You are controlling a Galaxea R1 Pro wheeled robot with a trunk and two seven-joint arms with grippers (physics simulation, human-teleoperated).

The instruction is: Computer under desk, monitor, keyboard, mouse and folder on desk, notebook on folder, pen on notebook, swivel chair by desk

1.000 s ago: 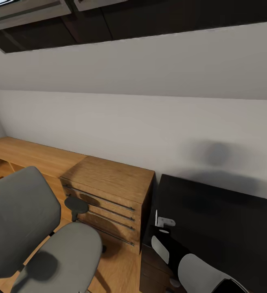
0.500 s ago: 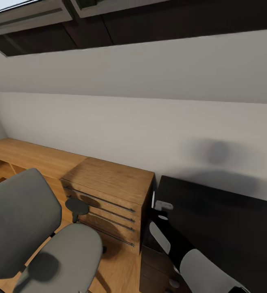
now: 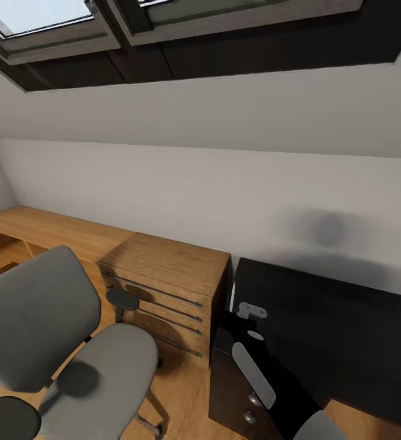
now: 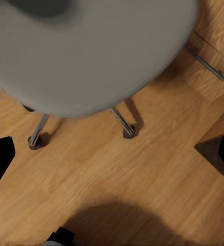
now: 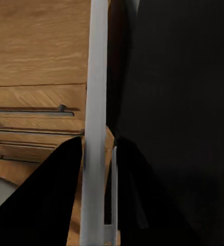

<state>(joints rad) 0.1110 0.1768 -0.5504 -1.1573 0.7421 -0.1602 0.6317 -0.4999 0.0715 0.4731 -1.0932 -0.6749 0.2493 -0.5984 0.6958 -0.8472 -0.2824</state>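
Pen [image 5: 95, 102] is held upright between the two black fingers of the right gripper [image 5: 99, 142]. The jaws are drawn in narrowly around the pale stick, one finger lying against it and the other just beside it. In the head view the pen [image 3: 232, 299] is seen as a thin white line at the near left corner of the desk [image 3: 335, 318], just above the gripper, in the gap between the desk and the wooden cabinet [image 3: 164, 275]. At the left, the swivel chair [image 3: 72, 342] is placed on the light-wood floor [image 4: 117, 174]. Its grey seat is bare and its chrome spokes are seen from the left wrist camera. The left gripper's jaws are spread. Beside the chair, the cabinet's long-handled drawers are all pushed in and nothing is set on its top. To the right, the black desk's knobbed drawers [image 3: 249, 400] are likewise closed, and their contents are hidden. A skylight [image 3: 41, 15] is set in the sloped wall above.
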